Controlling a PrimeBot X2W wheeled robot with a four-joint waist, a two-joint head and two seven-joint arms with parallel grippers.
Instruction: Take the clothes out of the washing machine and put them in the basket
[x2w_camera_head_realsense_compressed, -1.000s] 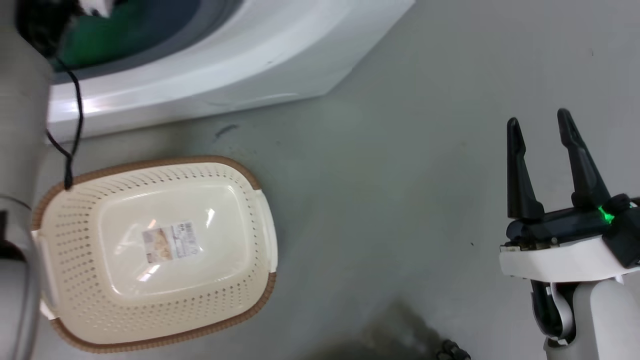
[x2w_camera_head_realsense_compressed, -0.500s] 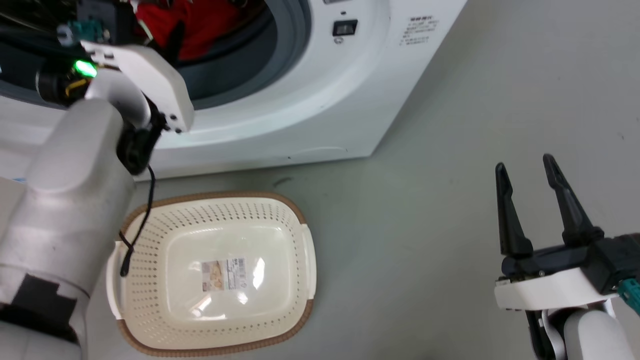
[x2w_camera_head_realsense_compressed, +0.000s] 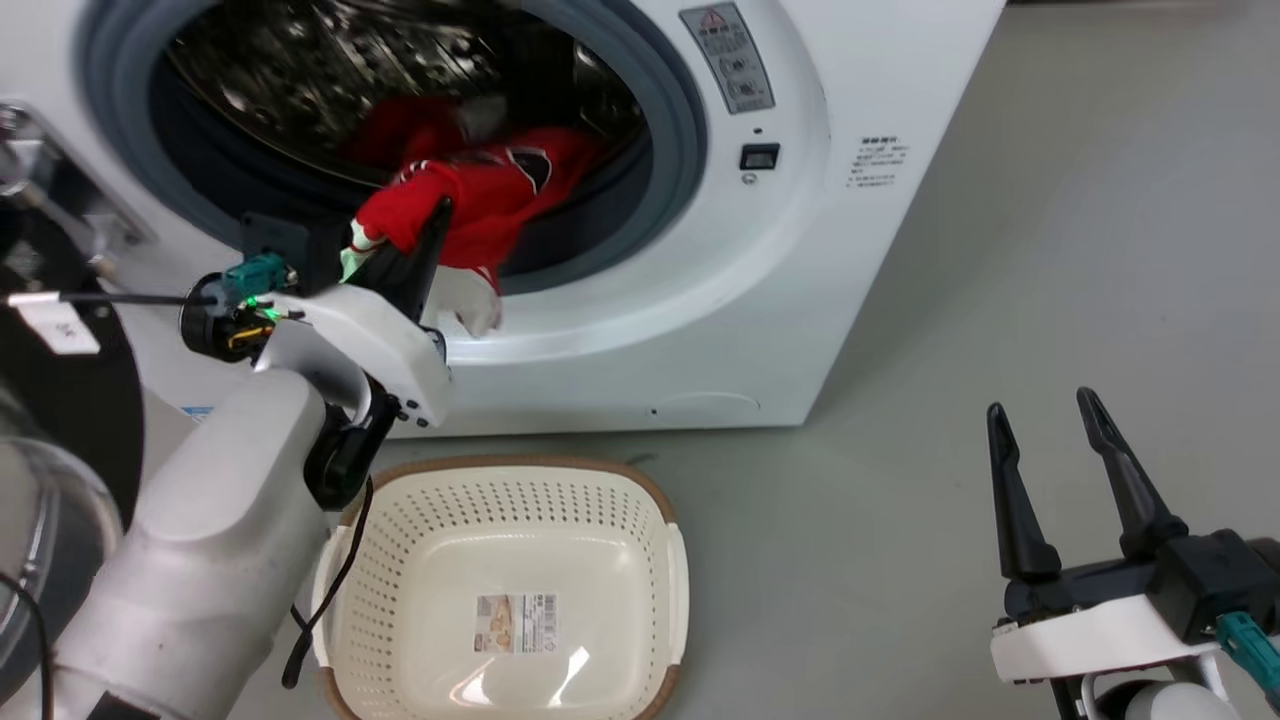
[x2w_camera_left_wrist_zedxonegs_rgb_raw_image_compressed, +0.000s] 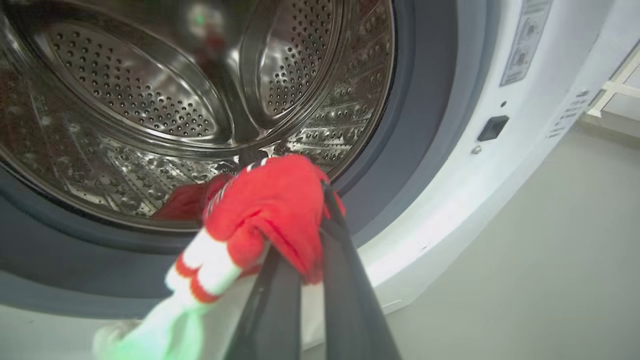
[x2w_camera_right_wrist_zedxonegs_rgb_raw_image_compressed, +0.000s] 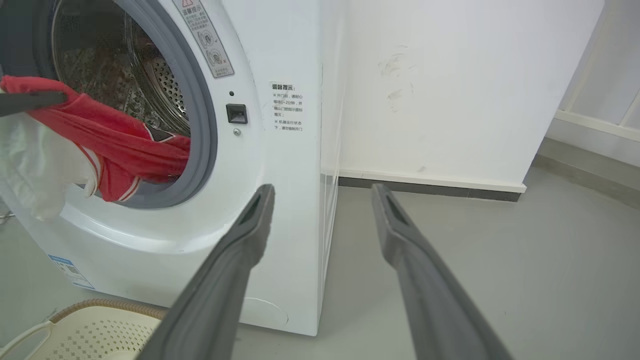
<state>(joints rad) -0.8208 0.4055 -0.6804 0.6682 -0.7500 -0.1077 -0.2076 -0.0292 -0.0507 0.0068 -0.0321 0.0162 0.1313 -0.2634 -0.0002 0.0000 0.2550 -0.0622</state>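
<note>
Looking down from the head, we see a white washing machine with its round opening facing us and a grey rubber door ring around a shiny perforated drum. The left pincer sits at the lower left lip of that opening, its two dark fingers pinching a bunched fold of a red garment. The cloth stretches from inside the drum, over the grey ring, to the pincer. A sleeve end with white bands hangs below the grip against the white front. More red cloth lies deeper in the drum, blurred. The basket stands on the grey floor just in front of the machine, below the opening, with a label sticker on its floor. The pale left forearm crosses in front of the basket's left rim, and a black cable dangles from the arm over that same edge. The right pincer hovers over bare floor, well apart from the machine and the basket, its fingers spread and holding nothing. On the machine's front, right of the ring, are a warning label and a small black button. From the right wrist, a white wall stands behind the machine.
</note>
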